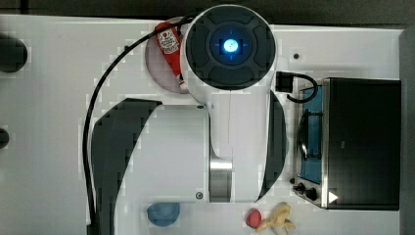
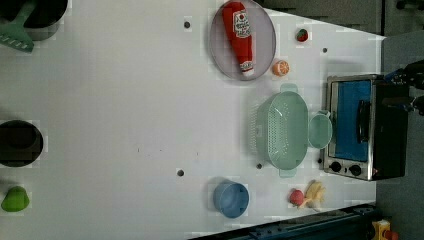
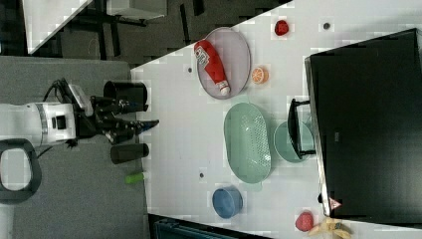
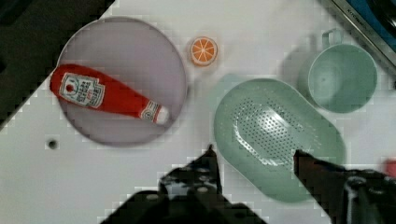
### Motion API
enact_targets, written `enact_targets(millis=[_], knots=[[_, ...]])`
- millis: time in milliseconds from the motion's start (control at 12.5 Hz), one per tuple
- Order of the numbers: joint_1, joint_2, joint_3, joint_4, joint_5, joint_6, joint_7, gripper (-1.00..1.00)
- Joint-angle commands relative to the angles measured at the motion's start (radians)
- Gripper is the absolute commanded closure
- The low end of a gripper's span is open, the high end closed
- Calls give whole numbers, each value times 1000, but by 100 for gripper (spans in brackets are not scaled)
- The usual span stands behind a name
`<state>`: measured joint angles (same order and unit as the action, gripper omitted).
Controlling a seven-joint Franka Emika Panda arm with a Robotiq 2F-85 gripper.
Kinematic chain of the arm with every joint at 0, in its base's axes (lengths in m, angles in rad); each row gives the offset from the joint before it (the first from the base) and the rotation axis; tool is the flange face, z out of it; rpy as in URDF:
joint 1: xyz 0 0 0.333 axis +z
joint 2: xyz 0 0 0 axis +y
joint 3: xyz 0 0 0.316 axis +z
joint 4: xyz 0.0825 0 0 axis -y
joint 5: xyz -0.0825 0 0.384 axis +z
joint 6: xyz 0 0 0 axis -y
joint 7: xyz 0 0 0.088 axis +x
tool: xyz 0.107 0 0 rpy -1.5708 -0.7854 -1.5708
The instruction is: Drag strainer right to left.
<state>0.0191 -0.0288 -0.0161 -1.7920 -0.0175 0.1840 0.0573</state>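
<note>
Mint-green strainer (image 4: 275, 140) waiting beside the cup (image 4: 343, 77), untouched.
Gripper (image 4: 254, 161) is hanging above it with jaws parted and holding nothing; in the wrist view both fingertips are straddling the oval's near rim, its long axis running slantwise between them.

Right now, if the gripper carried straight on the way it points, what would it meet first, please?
Probably the strainer: the gripper, jaws open, frames its near rim. It seems well above, so depth is uncertain.

The ketchup bottle (image 4: 105, 96) bears a label, its print unreadable.
</note>
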Motion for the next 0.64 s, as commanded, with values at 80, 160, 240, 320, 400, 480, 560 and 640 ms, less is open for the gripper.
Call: enact_targets(millis=[80,160,240,320,400,480,560,640], knots=[[-52,-389,-45,-132,-14,-260,-51,-60],[-52,-388,-45,-135,-14,-260,-51,-82],[-52,-386,-45,-144,-14,-258,-51,-99],[-52,-379,-45,-159,-14,-257,-50,-100],[-52,-368,-45,-180,-14,-253,-49,-100],[-52,-354,-44,-205,-13,-236,-46,-100],[-51,-337,-43,-235,-12,-204,-44,-100],[-51,-318,-43,-269,-11,-161,-42,-100]])
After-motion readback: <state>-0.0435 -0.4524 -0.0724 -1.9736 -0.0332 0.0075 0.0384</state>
